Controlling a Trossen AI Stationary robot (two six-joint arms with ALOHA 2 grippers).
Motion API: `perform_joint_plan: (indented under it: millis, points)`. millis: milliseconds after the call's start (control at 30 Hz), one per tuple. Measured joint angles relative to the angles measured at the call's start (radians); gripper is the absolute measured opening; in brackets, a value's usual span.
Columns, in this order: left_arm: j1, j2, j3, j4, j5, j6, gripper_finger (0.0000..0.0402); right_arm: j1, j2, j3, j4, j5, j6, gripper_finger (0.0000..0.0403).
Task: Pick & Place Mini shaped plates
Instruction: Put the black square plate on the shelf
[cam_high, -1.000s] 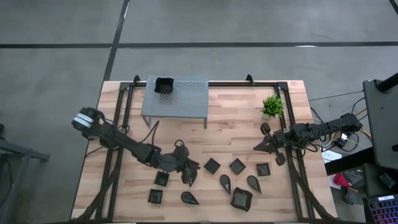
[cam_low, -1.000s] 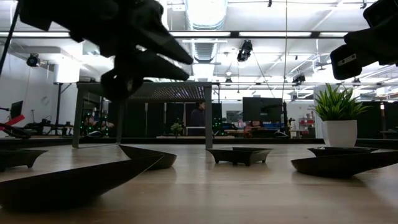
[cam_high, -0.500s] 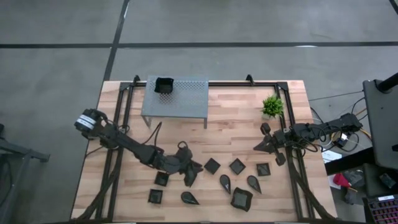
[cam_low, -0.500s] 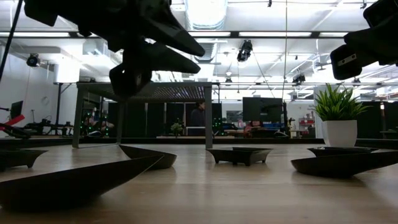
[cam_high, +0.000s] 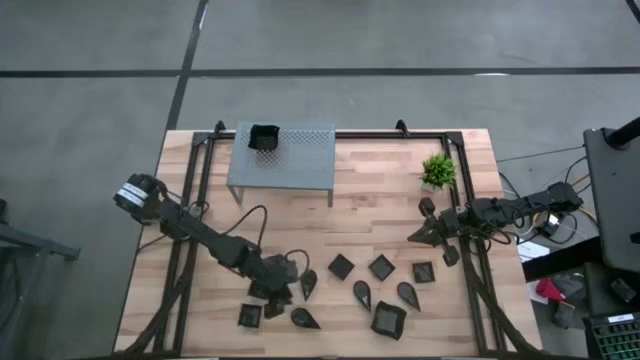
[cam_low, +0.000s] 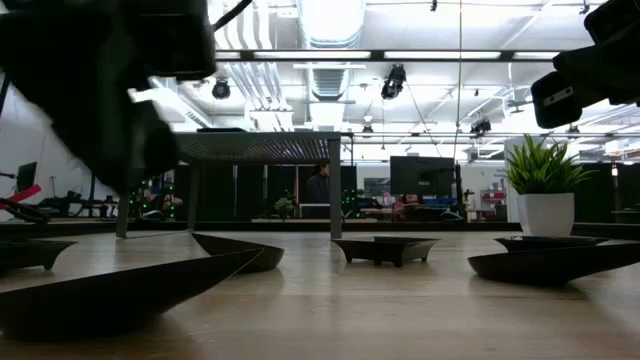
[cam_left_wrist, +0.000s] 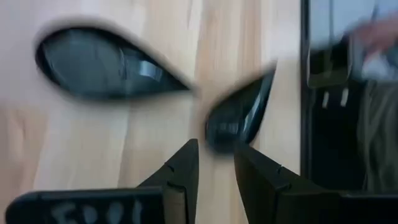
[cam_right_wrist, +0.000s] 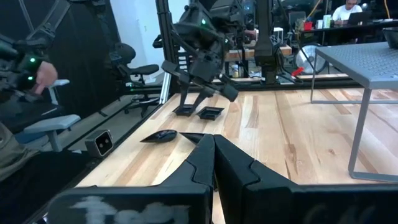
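Several mini shaped plates, small black dishes, lie on the wooden table's near half, among them a square one (cam_high: 341, 266) and a teardrop (cam_high: 308, 282). One more plate (cam_high: 263, 137) sits on the grey perforated stand (cam_high: 290, 160). My left gripper (cam_left_wrist: 216, 149) is open and slants down over the near-left plates (cam_right_wrist: 210, 112), with a dark plate (cam_left_wrist: 239, 115) just ahead of its fingertips and a teardrop plate (cam_left_wrist: 106, 62) beyond. My right gripper (cam_right_wrist: 213, 140) waits shut and level at the table's right side (cam_high: 425, 232). My left gripper's fingertips (cam_left_wrist: 186, 152) are well above the table, with no plate between them. The view is blurred.
A small green plant (cam_high: 437, 170) in a white pot stands at the far right. The stand's legs rest on the table's far left. A black frame (cam_high: 330, 134) runs along the table's edges. Bare wood (cam_high: 380, 215) lies between the stand and the plates.
My left gripper has sunk and drawn toward the table's near left. It has tipped from nearly level to slanting down and has stayed open. A teardrop plate that it covered now shows beside it.
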Motion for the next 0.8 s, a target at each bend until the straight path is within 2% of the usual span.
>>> perform_joint_plan:
  millis: [100,200,300,433,600,800]
  points:
    - [0.004,-0.024,0.000,-0.111,0.052,0.066,0.0094,0.000,0.000,0.000,0.000,0.000,0.000,0.0008]
    - [0.005,-0.058,0.001,-0.236,0.046,0.160,0.0094,0.000,0.000,0.000,0.000,0.000,0.000,0.0008]
    - [0.006,-0.098,0.001,-0.357,-0.012,0.224,0.0094,0.000,0.000,0.000,0.000,0.000,0.000,0.0008]
    - [0.006,-0.140,0.002,-0.490,-0.158,0.254,0.0094,0.000,0.000,0.000,0.000,0.000,0.000,0.0008]
    - [0.007,-0.142,0.000,-0.523,-0.235,0.275,0.0094,0.000,0.000,0.000,0.000,0.000,0.000,0.0008]
    - [0.007,-0.118,-0.026,-0.521,-0.182,0.305,0.0094,0.000,0.000,0.000,0.000,0.000,0.000,0.0008]
